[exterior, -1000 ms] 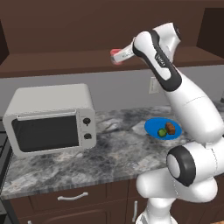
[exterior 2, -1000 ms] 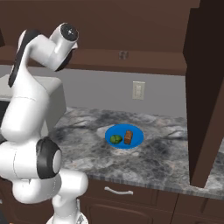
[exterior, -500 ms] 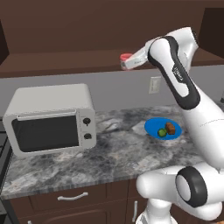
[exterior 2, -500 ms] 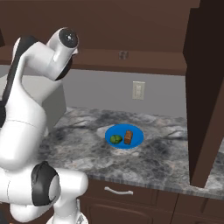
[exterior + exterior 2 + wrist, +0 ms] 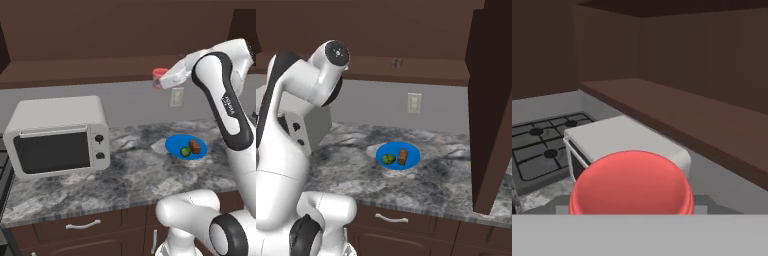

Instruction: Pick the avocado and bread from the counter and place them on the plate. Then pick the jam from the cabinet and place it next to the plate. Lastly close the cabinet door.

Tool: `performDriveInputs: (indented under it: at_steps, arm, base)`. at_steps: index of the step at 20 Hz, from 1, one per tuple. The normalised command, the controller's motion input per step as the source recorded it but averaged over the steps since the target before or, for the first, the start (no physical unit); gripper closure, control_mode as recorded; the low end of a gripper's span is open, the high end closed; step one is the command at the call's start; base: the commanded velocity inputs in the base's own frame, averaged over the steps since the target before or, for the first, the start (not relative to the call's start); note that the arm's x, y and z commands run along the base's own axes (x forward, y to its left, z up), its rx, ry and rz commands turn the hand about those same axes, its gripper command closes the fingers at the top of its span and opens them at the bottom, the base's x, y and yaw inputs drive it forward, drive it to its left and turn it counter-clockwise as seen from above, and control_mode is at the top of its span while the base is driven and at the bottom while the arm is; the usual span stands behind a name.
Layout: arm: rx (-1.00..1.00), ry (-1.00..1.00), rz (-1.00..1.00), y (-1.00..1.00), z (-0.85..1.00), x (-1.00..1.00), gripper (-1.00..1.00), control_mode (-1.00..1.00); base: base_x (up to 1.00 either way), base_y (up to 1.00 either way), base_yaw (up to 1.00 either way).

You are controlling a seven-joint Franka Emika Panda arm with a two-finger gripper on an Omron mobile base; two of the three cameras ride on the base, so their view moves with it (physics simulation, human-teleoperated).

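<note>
The wide dark brown wooden wall cabinet [image 5: 100, 45] spans the wall above the long grey-and-white marbled stone counter [image 5: 135, 175]. Its dark brown panel door [image 5: 491, 115] stands open, edge-on, to the right of the flat round bright blue plate [image 5: 412, 156] in the right base view. This door edge and the front lip of the cabinet shelf are the two hard edges to clear.

The white box-shaped microwave [image 5: 57, 135] sits on the counter well left of the plate. Bare counter lies between microwave and plate, and more lies in front of the plate; either zone gives open room for a set-down beside the plate.

The plate carries the small brown oblong bread loaf [image 5: 195, 146] and the small round green avocado [image 5: 185, 151], just beside each other.

The small squat red-lidded jam jar [image 5: 159, 77] is held in the hand [image 5: 161, 80], just in front of the shelf edge, above and left of the plate. The hand is closed around the jar body; the red lid [image 5: 631, 184] faces the hand camera.

Judgement: the jar is rigid, light, smooth-walled and likely breakable. Grip the body below the lid, keep it level, and lower it gently.
</note>
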Motion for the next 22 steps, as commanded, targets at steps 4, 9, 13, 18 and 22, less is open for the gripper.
performDriveInputs:
  at_steps: [4, 9, 13, 18, 22]
  arm:
    - [0.0, 0.0, 0.0, -0.24, -0.14, -0.41, 1.0, -1.0]
    - [0.0, 0.0, 0.0, -0.23, -0.46, -0.27, 1.0, -1.0]
    - [0.0, 0.0, 0.0, -0.24, -0.48, -0.18, 1.0, -1.0]
    - [0.0, 0.0, 0.0, -0.25, -0.44, -0.18, 1.0, -1.0]
    - [0.0, 0.0, 0.0, -0.22, -0.42, -0.14, 1.0, -1.0]
  base:
    - [0.0, 0.0, 0.0]
    - [0.0, 0.0, 0.0]
    - [0.0, 0.0, 0.0]
    - [0.0, 0.0, 0.0]
    - [0.0, 0.0, 0.0]
